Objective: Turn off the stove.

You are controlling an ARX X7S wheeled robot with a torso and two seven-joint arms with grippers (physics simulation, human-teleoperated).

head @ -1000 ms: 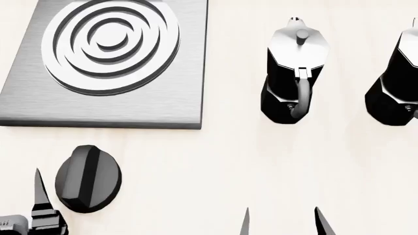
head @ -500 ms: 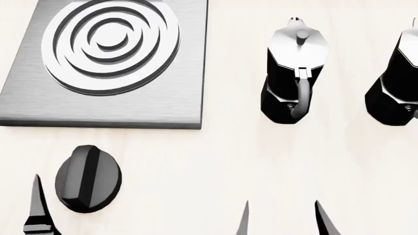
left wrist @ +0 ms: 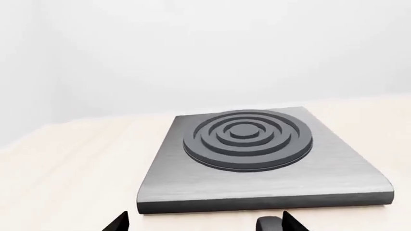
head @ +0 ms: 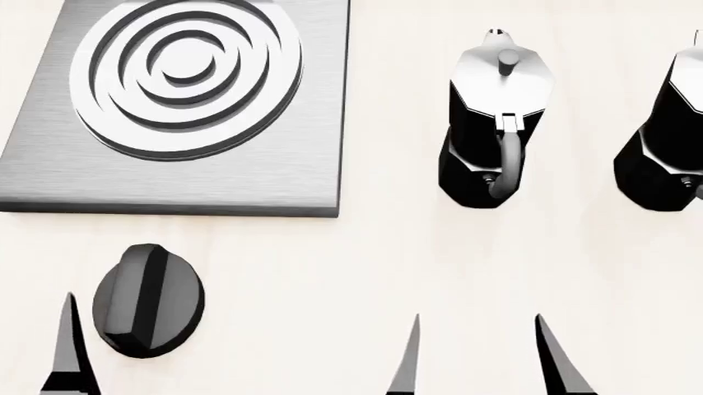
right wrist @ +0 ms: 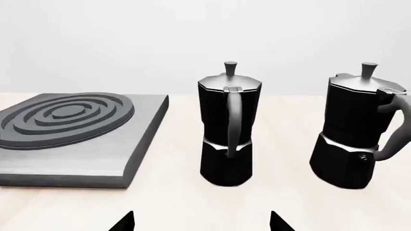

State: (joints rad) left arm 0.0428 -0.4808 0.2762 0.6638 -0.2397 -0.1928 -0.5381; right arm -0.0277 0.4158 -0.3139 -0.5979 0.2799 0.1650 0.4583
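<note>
The hard black knob (head: 147,299), just in front of the stove (head: 176,185), should turn stiffly if the left hand (left wrist: 204,222), wide open now, pinches its raised middle ridge.

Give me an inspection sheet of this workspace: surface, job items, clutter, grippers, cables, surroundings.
Surface: pale wood-look counter, flat, nothing spilled.
Job's things: stove, a grey brushed-metal plate with a ringed burner, nothing on it; its separate black knob lies on the counter in front of the plate, untouched.
Clutter: two moka pots, one right of the stove, the other cut by the head view's right edge; both upright.
Grippers: left gripper open, one finger beside the knob, empty; right gripper open, empty, short of the nearer pot.
Cables: nothing seen.
Surroundings: plain white wall behind the counter.
</note>
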